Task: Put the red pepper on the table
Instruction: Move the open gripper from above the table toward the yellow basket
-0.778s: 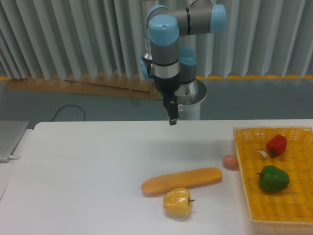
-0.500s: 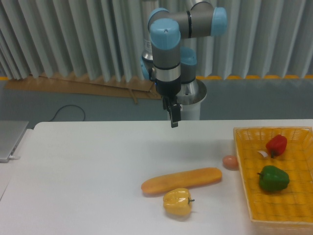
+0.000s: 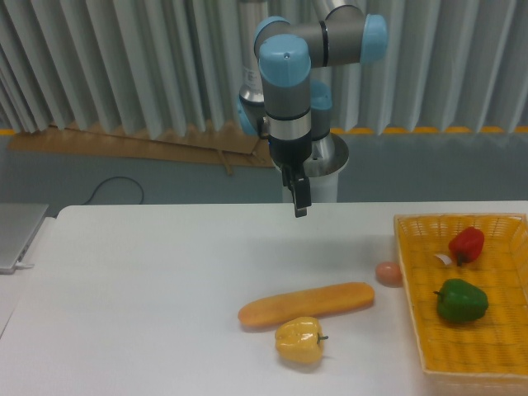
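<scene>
White table [image 3: 148, 280] lies under my claw [image 3: 301, 210], jaw gap unreadable, and reaching right for the red pepper [image 3: 467, 244] risks snagging the basket [image 3: 410, 289] rim or green pepper [image 3: 461, 300].

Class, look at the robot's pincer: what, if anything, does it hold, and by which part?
Nothing. The pincer hangs above the table, and the red pepper lies in the basket.

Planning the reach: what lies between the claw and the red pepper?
In the camera view, bare table and the basket rim lie between the claw and the red pepper.
</scene>
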